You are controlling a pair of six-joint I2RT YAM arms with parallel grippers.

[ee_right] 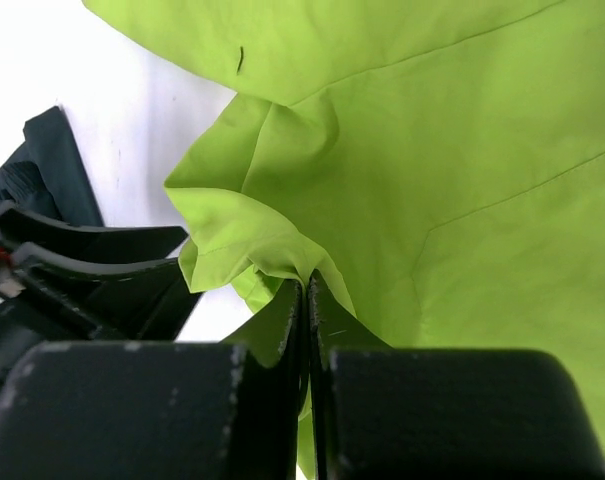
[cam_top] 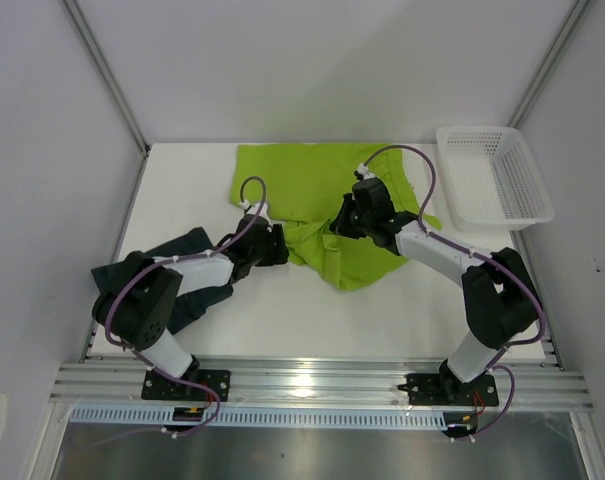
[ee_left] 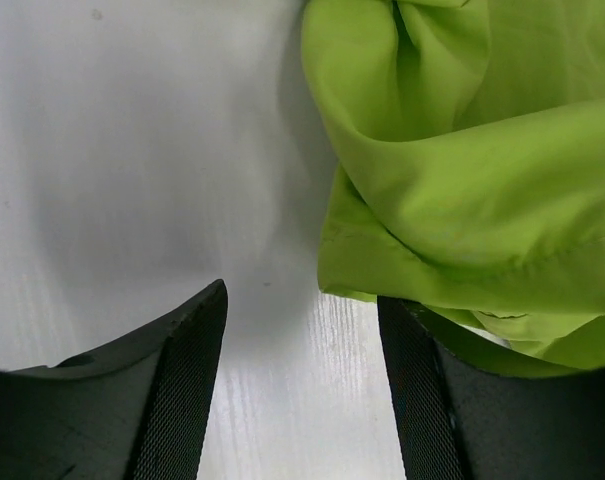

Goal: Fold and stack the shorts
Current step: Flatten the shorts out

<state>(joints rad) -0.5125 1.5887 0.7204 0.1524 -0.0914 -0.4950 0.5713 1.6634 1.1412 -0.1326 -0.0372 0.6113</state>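
The lime green shorts (cam_top: pixel 312 185) lie rumpled mid-table (cam_top: pixel 282 320), one leg bunched forward. The dark shorts (cam_top: pixel 187 248) lie crumpled at the left, partly under the left arm. We judge the green pair's fold to be in hand. The right gripper (ee_right: pixel 307 290) is clamped on a pinch of green fabric. The left gripper (ee_left: pixel 302 300) stands parted at the hem, holding nothing. Next, the hem must sit between its jaws.
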